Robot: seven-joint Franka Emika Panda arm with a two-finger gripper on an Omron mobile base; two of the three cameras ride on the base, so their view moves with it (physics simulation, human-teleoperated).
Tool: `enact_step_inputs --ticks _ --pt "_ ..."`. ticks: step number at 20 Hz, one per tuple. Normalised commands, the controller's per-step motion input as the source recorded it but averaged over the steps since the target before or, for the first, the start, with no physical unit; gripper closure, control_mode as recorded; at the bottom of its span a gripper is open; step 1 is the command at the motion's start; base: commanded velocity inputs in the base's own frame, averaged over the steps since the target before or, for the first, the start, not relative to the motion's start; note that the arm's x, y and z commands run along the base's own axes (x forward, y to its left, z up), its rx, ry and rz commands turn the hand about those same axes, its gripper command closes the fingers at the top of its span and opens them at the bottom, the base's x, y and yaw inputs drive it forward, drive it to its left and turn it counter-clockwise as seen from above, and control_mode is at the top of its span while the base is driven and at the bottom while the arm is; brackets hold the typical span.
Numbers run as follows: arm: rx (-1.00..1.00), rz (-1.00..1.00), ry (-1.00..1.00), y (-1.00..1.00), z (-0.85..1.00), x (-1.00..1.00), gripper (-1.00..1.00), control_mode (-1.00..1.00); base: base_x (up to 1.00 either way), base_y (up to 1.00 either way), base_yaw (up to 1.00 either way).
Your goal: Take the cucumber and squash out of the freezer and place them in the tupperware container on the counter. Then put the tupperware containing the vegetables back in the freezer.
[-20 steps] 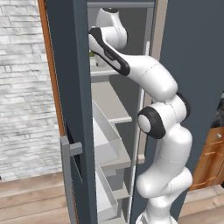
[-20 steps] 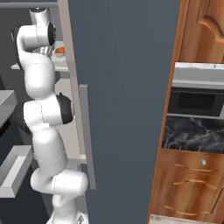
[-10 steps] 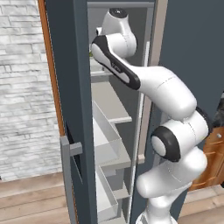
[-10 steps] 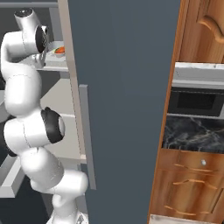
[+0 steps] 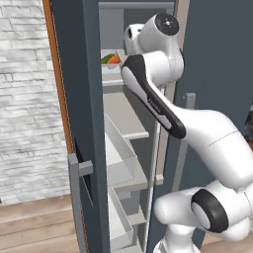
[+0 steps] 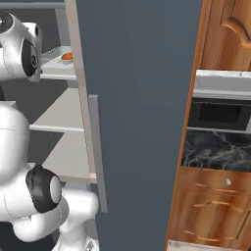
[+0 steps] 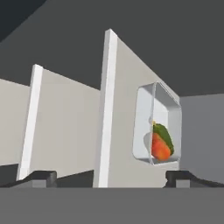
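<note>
Grey brick wall at left; left base view: freezer (image 5: 74,99) door open, arm bent upward with its hand level with the upper shelf, where cucumber (image 5: 107,59) and squash (image 5: 114,60) lie touching. Right base view: squash (image 6: 67,56) on that shelf; surface (image 6: 215,149) beyond the door, well apart. Hand view: tool (image 7: 109,177) spread wide, holding nothing; tupperware container (image 7: 144,127) holds both vegetables, open shelf room beside it.

A home kitchen, rendered: tall slate-grey freezer (image 5: 84,99) with light grey shelves (image 5: 123,116), built-in grey microwave (image 6: 218,115) over black veined marble counter (image 6: 215,149), orange-brown wooden cabinets (image 6: 211,206), whitewashed brick wall (image 5: 27,94).
</note>
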Motion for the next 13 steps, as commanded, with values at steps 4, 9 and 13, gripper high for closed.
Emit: enact_step_inputs --ticks 4,9,13 --pt "0.06 0.00 -0.16 -0.30 0.64 -1.00 -1.00 -1.00 0.00 0.00 0.00" --pt "0.06 0.00 -0.05 -0.34 0.53 -1.00 -1.00 -1.00 0.00 0.00 0.00" --pt "0.00 -0.02 -0.09 -0.40 0.13 -1.00 -1.00 -1.00 0.00 0.00 0.00"
